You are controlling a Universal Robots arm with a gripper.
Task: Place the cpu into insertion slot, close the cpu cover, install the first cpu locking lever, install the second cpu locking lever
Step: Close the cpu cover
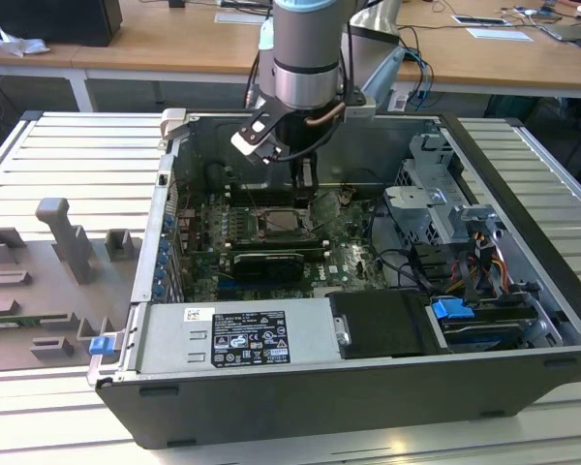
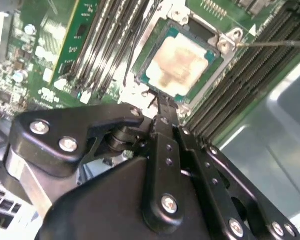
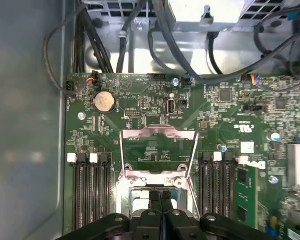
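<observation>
Broadly, a ribbed metal surface [image 1: 58, 155] carries everything, with wooden desks [image 1: 174, 48] standing behind it. Starting at the exterior view's left there is a grey fixture [image 1: 48, 281] of moulded blocks, then one open computer case [image 1: 300, 407] lying on its side, with its drive cage [image 1: 436, 203] toward the exterior view's right.

One arm [image 1: 308, 48] comes straight down into the case, and its end effector [image 1: 305, 189] hangs just above the insertion slot [image 1: 284, 221]. In the second wrist view the end effector [image 2: 162, 102] is clenched on nothing. The first wrist view shows its fingertips [image 3: 155, 197] pressed side by side.

One cpu [image 2: 182, 62] lies flat in the insertion slot. The silvery cpu cover [image 2: 151, 31] stands up off it on its hinge, open. The first wrist view shows two thin wire levers [image 3: 122, 155], one along each side of the socket frame. Two banks of memory slots [image 3: 87, 195] flank the socket, and there is one round coin battery [image 3: 103, 101] on the green board.
</observation>
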